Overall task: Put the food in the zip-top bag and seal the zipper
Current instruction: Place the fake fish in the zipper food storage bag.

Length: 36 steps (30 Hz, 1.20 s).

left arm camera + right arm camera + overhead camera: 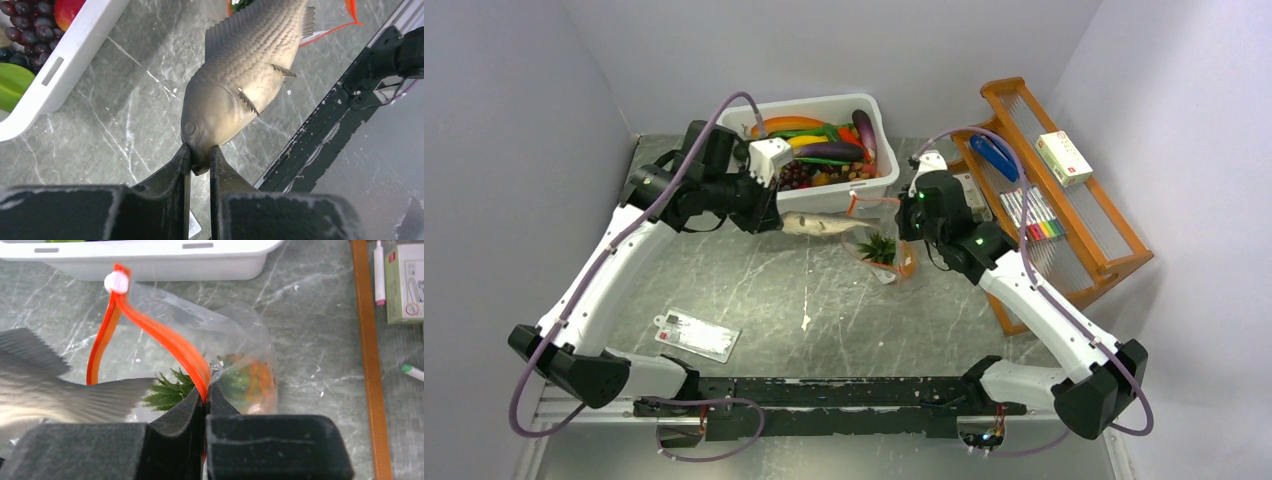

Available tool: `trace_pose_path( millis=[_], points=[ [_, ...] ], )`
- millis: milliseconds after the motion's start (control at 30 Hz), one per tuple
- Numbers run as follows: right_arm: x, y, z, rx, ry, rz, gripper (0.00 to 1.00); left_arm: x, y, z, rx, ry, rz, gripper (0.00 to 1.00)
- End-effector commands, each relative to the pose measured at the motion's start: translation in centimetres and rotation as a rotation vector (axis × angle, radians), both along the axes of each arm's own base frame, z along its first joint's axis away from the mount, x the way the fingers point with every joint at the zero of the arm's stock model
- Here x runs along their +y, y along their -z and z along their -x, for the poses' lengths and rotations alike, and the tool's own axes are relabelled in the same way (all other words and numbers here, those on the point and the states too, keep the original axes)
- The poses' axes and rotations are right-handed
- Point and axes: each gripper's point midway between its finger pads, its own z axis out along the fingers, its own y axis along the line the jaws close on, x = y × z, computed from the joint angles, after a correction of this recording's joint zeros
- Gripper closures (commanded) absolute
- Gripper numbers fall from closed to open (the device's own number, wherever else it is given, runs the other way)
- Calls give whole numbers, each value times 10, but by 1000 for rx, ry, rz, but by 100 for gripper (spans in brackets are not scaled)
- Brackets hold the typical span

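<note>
The white tub (819,103) at the back of the counter (824,310) holds toy produce, among it grapes (25,25) and an eggplant (829,151); the left arm hides part of the pile. The clear bag (240,335) stands just in front of the tub with a pineapple (250,382) inside. The right pincer (206,390) is pressed together on the orange zipper (165,340), and the mouth gapes open. The left pincer (200,150) pinches a grey fish (250,65) by its snout, tail toward the bag. The tail overlaps the pineapple's leaves, and I cannot tell whether it is inside the bag. A wooden tray (1002,92) to the right carries pens (1034,215) and a small box (1064,158).
</note>
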Motion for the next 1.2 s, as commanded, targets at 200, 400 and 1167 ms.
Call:
trace_pose_path(
  millis=[200,400,1167],
  points=[
    [38,-39,4,-114,-86,2,100,-18,18,-15,1,-44,-172,93],
    [61,-42,13,-122,-132,-3,100,-51,22,-20,-11,0,-234,93],
    [107,-52,35,-121,-277,-210,100,-112,-1,3,-30,117,97,93]
  ],
)
